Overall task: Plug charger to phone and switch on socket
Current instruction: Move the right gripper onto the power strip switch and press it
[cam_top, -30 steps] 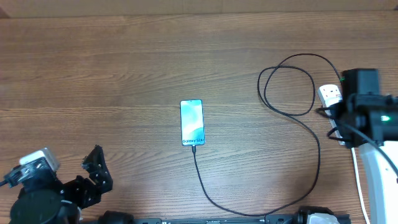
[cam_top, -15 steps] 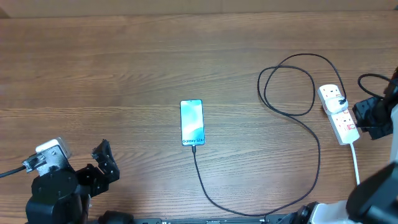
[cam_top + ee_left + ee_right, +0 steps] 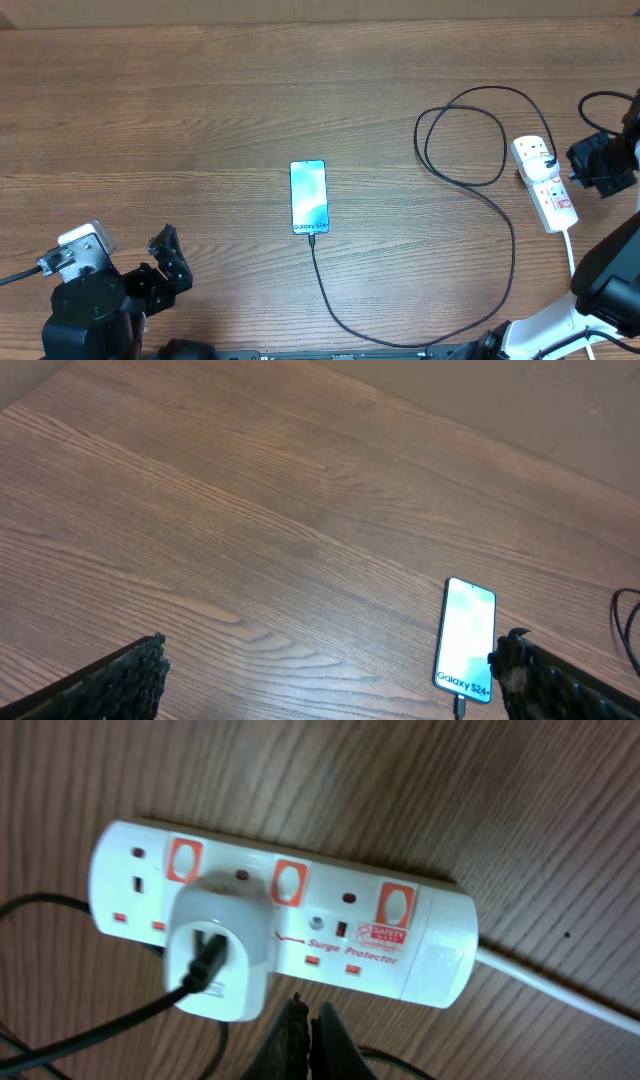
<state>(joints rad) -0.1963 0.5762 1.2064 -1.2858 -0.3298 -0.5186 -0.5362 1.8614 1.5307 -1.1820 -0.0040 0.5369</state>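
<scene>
Plainly, the left gripper (image 3: 168, 260) sits at the front left of the table (image 3: 200, 100), jaws spread wide and holding nothing; the right gripper (image 3: 308, 1020) has its fingers pressed together, empty, just beside the long edge of the socket (image 3: 544, 183) at the table's right side; the phone (image 3: 309, 197) lies flat mid-table, screen up; the charger (image 3: 512, 250) has its tip in the phone's lower end, and its black cable loops across to a white adapter (image 3: 215, 955) seated in the socket.
</scene>
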